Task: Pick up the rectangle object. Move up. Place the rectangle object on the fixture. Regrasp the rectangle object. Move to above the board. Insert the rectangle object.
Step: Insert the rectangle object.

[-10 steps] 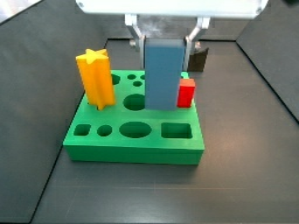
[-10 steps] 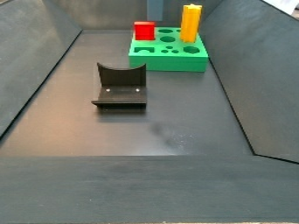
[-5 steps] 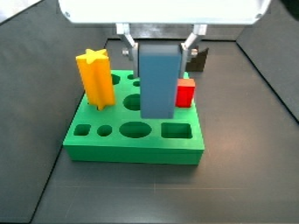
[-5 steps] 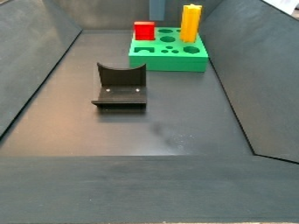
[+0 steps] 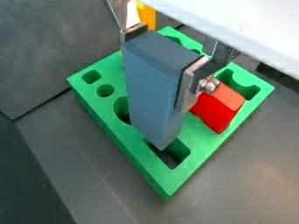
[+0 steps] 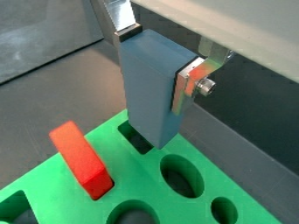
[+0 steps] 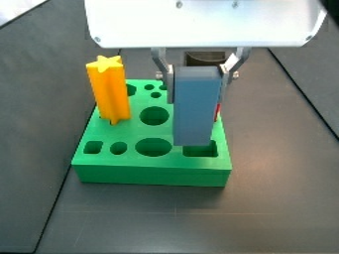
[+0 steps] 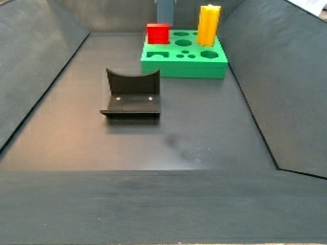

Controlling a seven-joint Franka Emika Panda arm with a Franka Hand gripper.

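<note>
Gripping slate-blue rectangle object (image 7: 196, 109) upright, gripper (image 7: 196, 67) above board (image 7: 133, 164).

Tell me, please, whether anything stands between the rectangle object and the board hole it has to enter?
Nothing visible does. The gripper holds the rectangle object upright, with its lower end at the rectangular hole in the board. The red cube stands beside it.
</note>
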